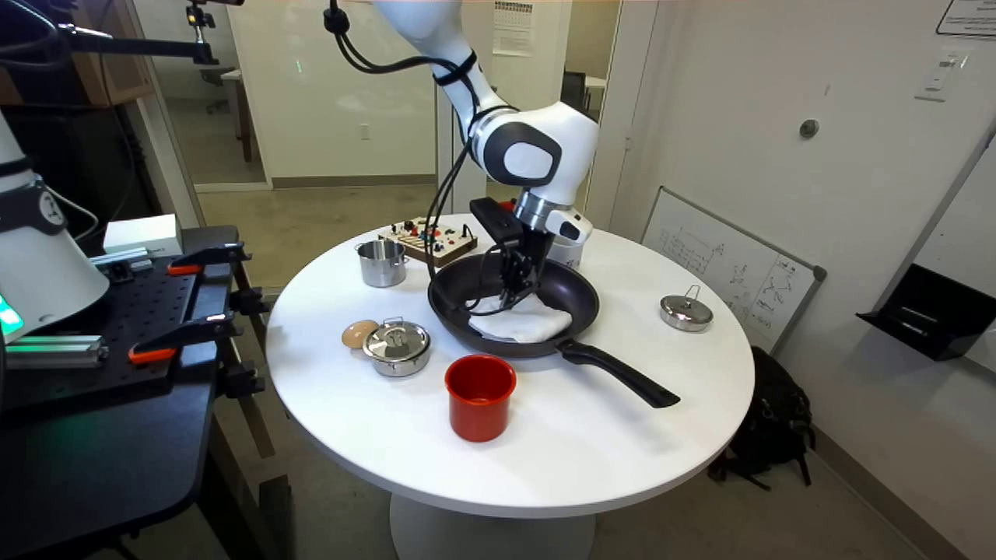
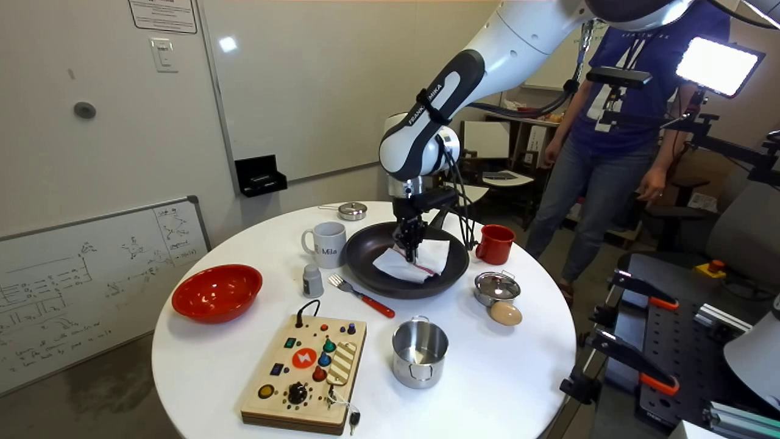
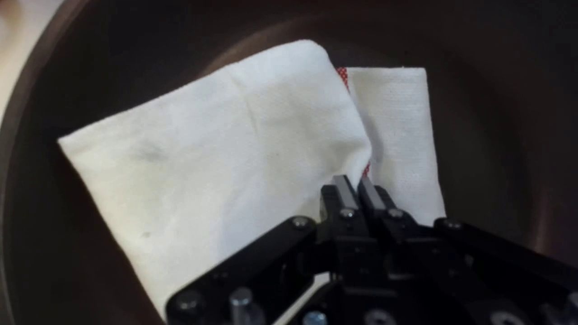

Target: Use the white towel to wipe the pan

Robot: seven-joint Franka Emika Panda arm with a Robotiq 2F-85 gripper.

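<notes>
Taking hold looks done: the end effector (image 3: 353,180) pinches a raised fold of the white towel (image 3: 194,167). The towel is in the pan (image 3: 487,140) too; how much is wiped cannot be told, though I'd judge strokes over the bare floor and sides remain. The towel lies directly beneath the pinch, with a flap out to either side. Farther out, the pan rests on the table (image 1: 615,459), a red mug (image 1: 480,408) near it.

Scribbled whiteboard (image 1: 735,266) against pale wall (image 1: 739,117), round white table (image 1: 591,447), glowing panel lamp (image 2: 719,66)
</notes>
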